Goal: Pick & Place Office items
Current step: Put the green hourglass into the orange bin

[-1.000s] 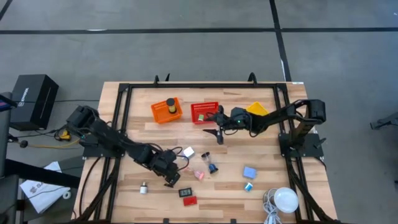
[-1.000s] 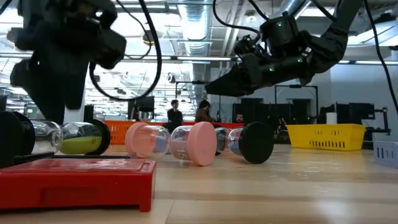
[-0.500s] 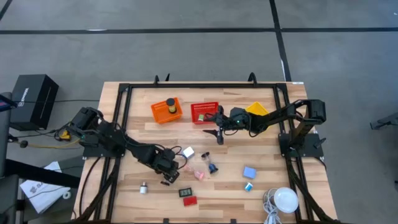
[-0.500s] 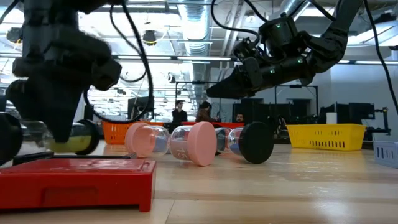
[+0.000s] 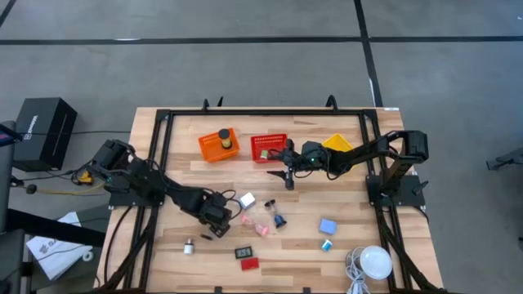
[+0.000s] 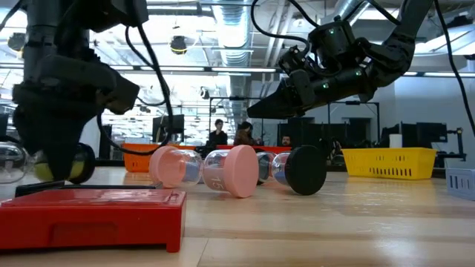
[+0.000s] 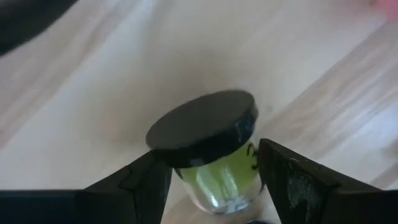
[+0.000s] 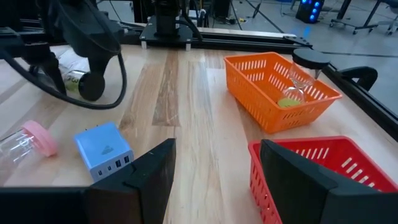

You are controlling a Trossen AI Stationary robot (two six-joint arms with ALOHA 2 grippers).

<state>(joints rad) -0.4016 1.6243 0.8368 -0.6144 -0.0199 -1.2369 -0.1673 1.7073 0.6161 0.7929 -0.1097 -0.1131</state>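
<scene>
A small glass jar [image 7: 202, 127] with a black lid and green contents lies on its side on the table. My left gripper [image 7: 211, 158] points down over it, open, one finger on each side of the jar; in the low view it [image 6: 52, 144] hangs low at the left. My right gripper [image 5: 288, 175] hovers open above the table beside the red basket [image 5: 268, 148], holding nothing. Other office items lie mid-table: a white charger block [image 5: 247, 199], pink-capped vials [image 5: 263, 229], a dark-capped vial [image 5: 279, 219], a blue block [image 5: 328, 226] and a flat red rectangle [image 5: 250, 264]. My left gripper's fingers [image 7: 277, 171] come from above and stand on either side of the jar's glass body [image 7: 221, 177], just behind the lid. I cannot tell whether they touch it. The jar lies on the table.
An orange basket [image 5: 218, 144] holding a jar and a yellow basket [image 5: 337, 144] stand at the far side. Another small jar [image 5: 189, 246] lies at the near left. A white dome with a cable [image 5: 376, 262] sits at the near right. People show in the room beyond.
My left gripper has come down and gone toward the table's left edge, and now stands over the green-filled jar. In the low view the jar shows farther left than before. The right arm has kept still.
</scene>
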